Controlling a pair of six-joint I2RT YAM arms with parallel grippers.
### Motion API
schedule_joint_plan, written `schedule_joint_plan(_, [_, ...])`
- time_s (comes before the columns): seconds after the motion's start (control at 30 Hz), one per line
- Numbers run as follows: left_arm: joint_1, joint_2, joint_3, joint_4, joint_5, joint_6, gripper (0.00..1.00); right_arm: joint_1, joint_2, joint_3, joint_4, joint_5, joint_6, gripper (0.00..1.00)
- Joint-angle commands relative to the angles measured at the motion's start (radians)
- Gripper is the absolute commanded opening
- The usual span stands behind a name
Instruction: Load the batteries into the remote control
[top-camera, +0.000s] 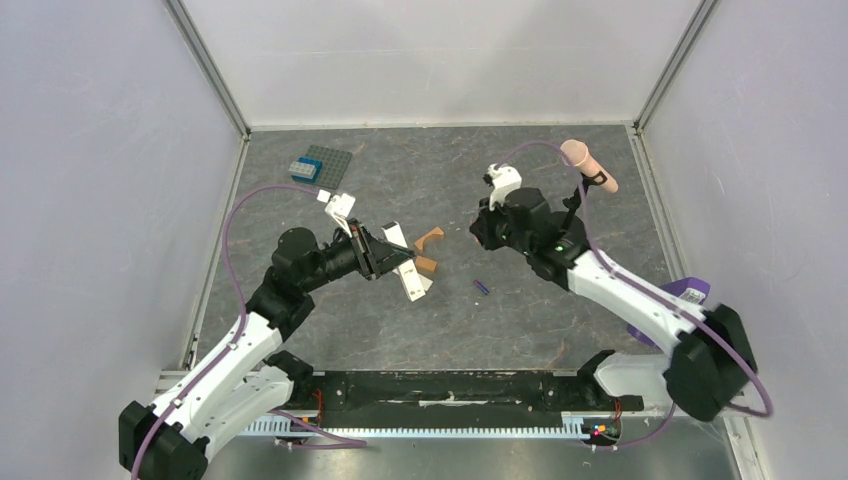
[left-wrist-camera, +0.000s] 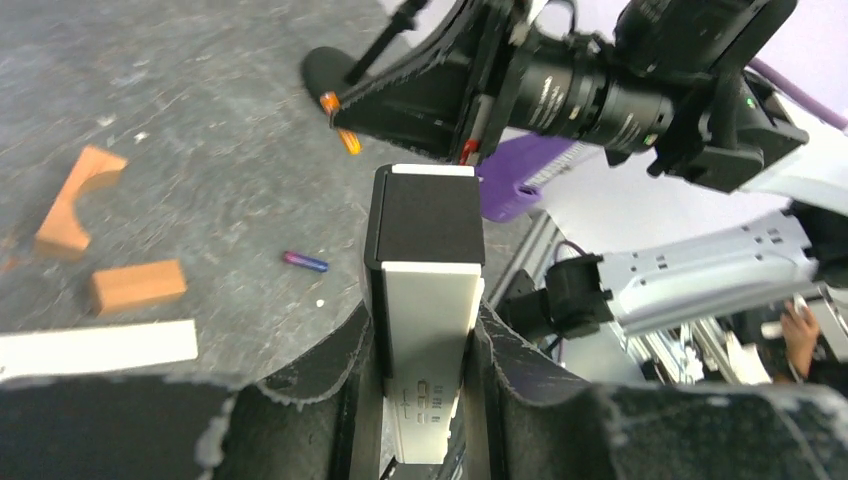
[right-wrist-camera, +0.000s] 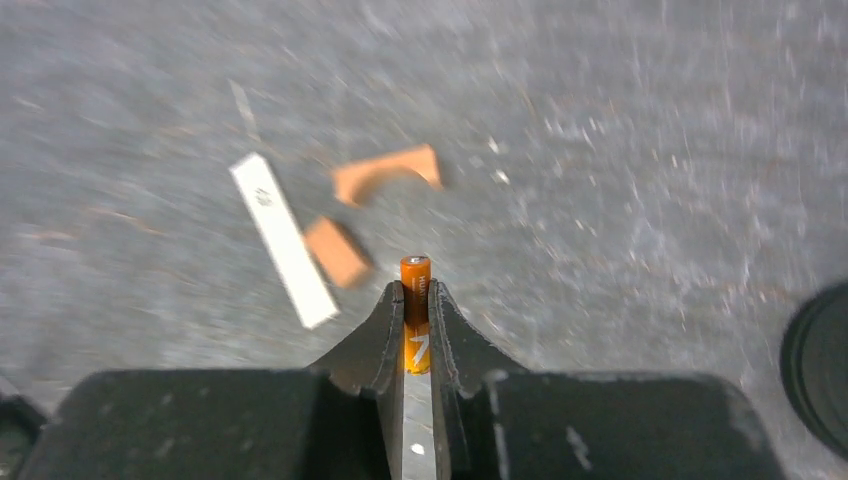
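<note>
Though apart, left hand clamped on remote control, right hand clamped on orange battery.

Glossy battery, matt rough table

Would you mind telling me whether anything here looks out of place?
Mildly: the dark blue battery lies loose on the table, apart from the remote control; otherwise nothing stands out.

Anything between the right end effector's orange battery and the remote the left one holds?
Nothing visible: in the left wrist view, only open air separates the orange battery from the remote.
</note>
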Motion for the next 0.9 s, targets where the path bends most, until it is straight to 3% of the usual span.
schedule_joint_plan(0.0, [0.002,-0.011,0.023,0.177,0.169,0.090,0.02,0.006,-0.156,-0.012,0.123,-0.137,0.053,0.06])
schedule_joint_plan(0.17, [0.002,0.019,0.026,0.260,0.145,0.028,0.02,0.005,-0.278,-0.039,0.218,-0.286,0.124,0.06])
schedule_joint_plan(0.3, [0.003,0.052,-0.004,0.414,0.079,-0.120,0.02,0.022,-0.355,-0.091,0.353,-0.370,0.255,0.06])
schedule_joint_plan(0.53, [0.003,0.087,-0.038,0.539,-0.025,-0.275,0.02,0.258,-0.365,-0.087,0.463,-0.206,0.333,0.04])
schedule_joint_plan(0.63, [0.003,0.089,-0.011,0.453,-0.056,-0.311,0.02,0.294,-0.337,-0.062,0.436,-0.172,0.294,0.05])
schedule_joint_plan(0.87, [0.002,0.089,-0.008,0.443,-0.046,-0.416,0.02,0.365,-0.272,-0.017,0.397,-0.099,0.211,0.05])
